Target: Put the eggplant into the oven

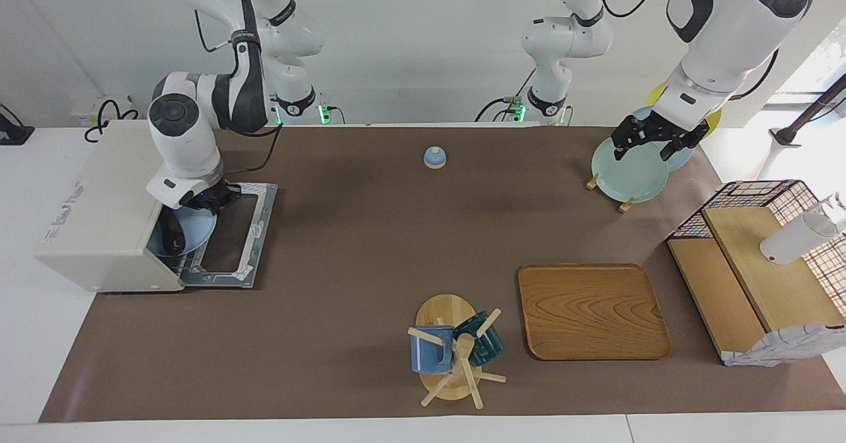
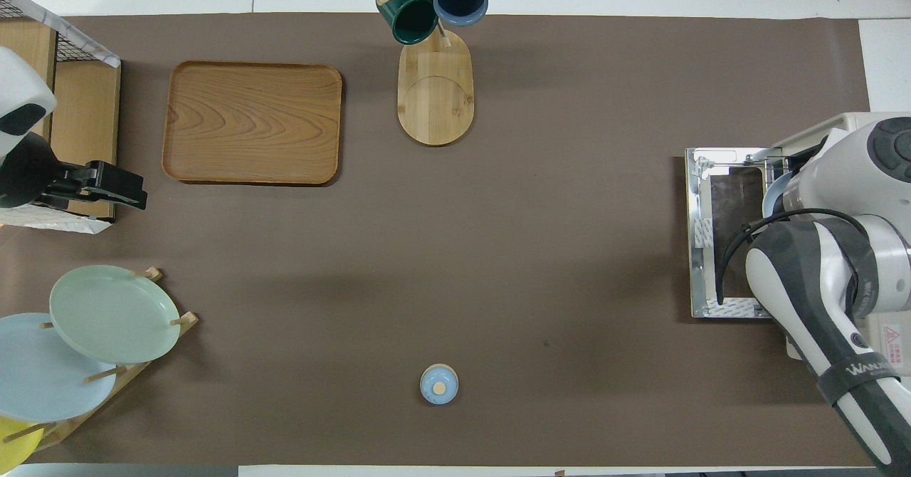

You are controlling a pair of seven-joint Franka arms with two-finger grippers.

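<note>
The cream-white oven (image 1: 99, 205) stands at the right arm's end of the table with its door (image 1: 234, 231) folded down flat. My right gripper (image 1: 210, 203) is shut on the rim of a light blue plate (image 1: 195, 228). The dark eggplant (image 1: 173, 239) lies on that plate. Plate and eggplant are partly inside the oven mouth, above the door. In the overhead view the right arm covers its gripper, and only the plate's edge (image 2: 772, 196) shows beside the oven (image 2: 840, 127). My left gripper (image 1: 642, 149) hangs open and holds nothing near the plate rack.
A plate rack (image 1: 624, 201) with a green plate (image 1: 628, 172) stands at the left arm's end. A small blue bell (image 1: 434, 157) sits near the robots. Farther out are a wooden tray (image 1: 593, 311), a mug tree (image 1: 453, 350) and a wire-sided wooden shelf (image 1: 760, 264).
</note>
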